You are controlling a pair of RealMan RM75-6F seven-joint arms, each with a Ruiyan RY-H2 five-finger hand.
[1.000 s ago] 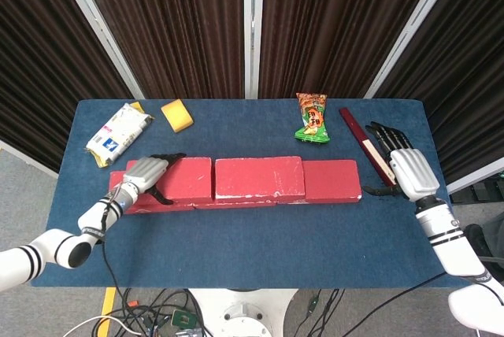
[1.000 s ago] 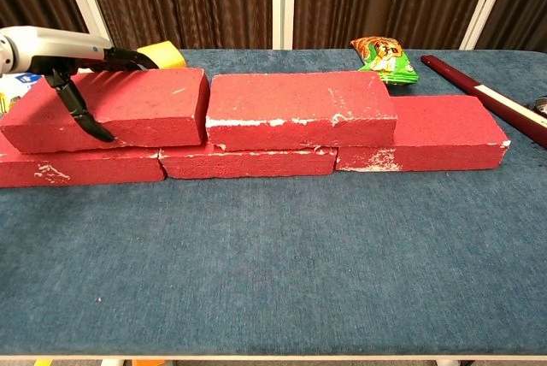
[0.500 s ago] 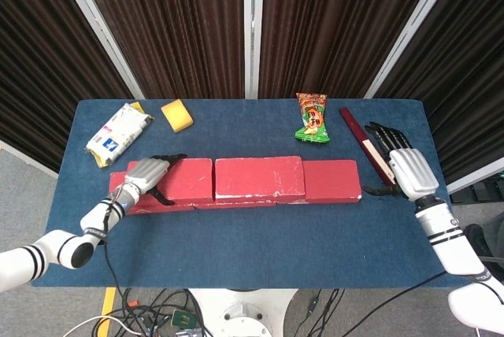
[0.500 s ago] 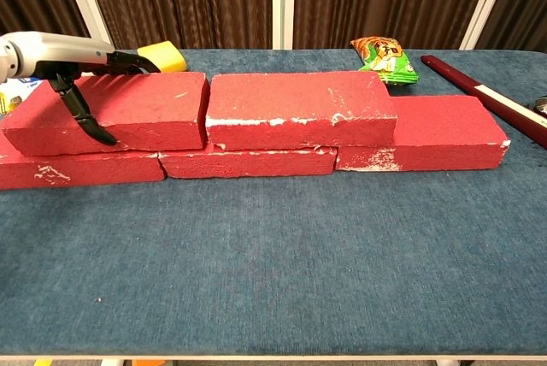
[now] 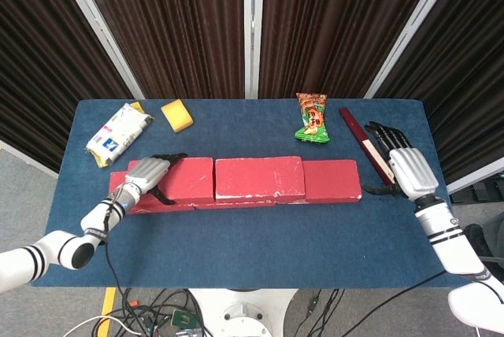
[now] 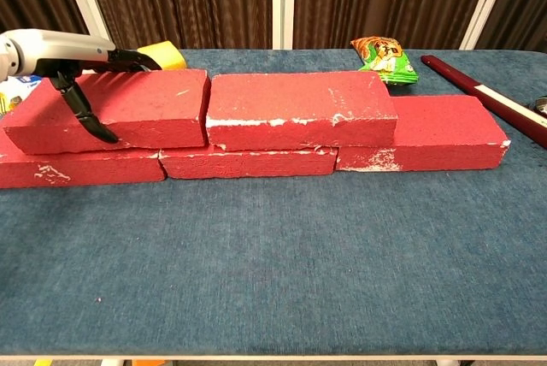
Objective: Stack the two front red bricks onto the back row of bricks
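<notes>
Three red bricks lie end to end as a bottom row: left (image 6: 81,168), middle (image 6: 248,162), right (image 6: 444,131). Two more red bricks lie on top of them, a left one (image 6: 128,109) (image 5: 189,178) and a middle one (image 6: 299,108) (image 5: 260,177), nearly touching. My left hand (image 5: 146,173) (image 6: 64,54) grips the left top brick at its left end, with the thumb on the front face and the fingers over the top. My right hand (image 5: 405,168) is held open above the table, right of the row, touching no brick.
The blue table (image 5: 260,235) also holds a green and orange snack bag (image 5: 312,118), a yellow sponge (image 5: 177,115), a white packet (image 5: 118,134) and a dark red stick (image 5: 366,152) close by my right hand. Curtains hang behind.
The left top brick has edged slightly to the right under my left hand. My right hand has not moved.
</notes>
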